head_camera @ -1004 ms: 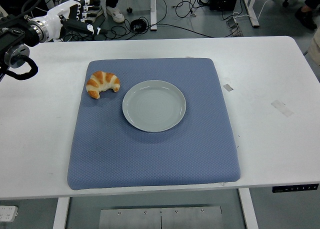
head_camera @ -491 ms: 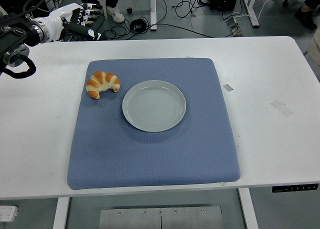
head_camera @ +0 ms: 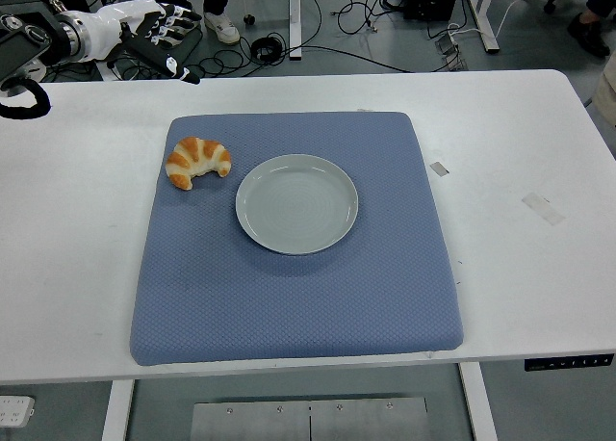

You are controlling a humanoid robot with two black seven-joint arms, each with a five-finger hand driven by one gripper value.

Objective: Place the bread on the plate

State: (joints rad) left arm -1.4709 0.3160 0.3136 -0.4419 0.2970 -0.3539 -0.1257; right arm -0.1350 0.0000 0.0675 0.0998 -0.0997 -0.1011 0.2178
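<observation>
Left hand (head_camera: 154, 32) now turned from how it was a second ago, still near the table's (head_camera: 539, 133) far left corner, fingers spread and holding nothing, more of the forearm cut off at the edge.

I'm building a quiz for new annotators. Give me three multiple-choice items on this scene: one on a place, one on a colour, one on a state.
1. Where does the golden-brown croissant lie?
A. on the plate
B. on the mat, left of the plate
C. on the bare table

2. What colour is the quilted mat?
A. blue
B. red
C. green

3. What does the left hand hold?
A. the croissant
B. the plate
C. nothing

Key: 1 B, the croissant sits beside the round pale grey plate, not on it. 2 A, plainly blue. 3 C, it hangs at the table's far left corner with fingers open.
</observation>
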